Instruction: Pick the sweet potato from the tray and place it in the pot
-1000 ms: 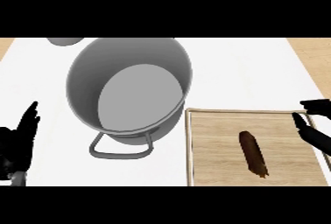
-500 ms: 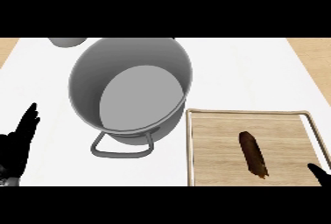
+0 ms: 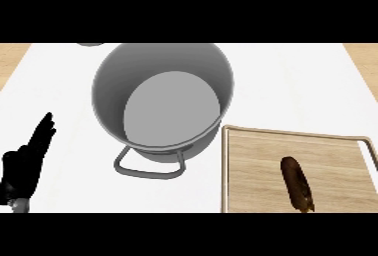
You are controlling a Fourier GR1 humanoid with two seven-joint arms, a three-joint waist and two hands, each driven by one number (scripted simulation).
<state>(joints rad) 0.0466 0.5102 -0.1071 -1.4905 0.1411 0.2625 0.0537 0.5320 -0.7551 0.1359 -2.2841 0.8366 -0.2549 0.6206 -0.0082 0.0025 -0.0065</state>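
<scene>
So, far left: my left hand (image 3: 26, 162) rests at the counter's edge, fingers straight & pointing up, holding nothing. Next over, the pot (image 3: 164, 100) stands mid-counter w/ its mouth wide open, nothing inside, loop handle (image 3: 148, 167) toward me. Right of it, just beside, sits the wooden tray (image 3: 255, 170), & the sweet potato (image 3: 296, 183) lies lengthwise on it, near its front, untouched. My right hand isn't in view, so can't tell its state. Step in hand, I'd say: reach for the potato. Best to come down over its middle, curl fingers across the narrow width, lift clear of the tray rim, then carry left over the pot's mouth. White counter (image 3: 295, 85), wood-tone strips at both far corners.
</scene>
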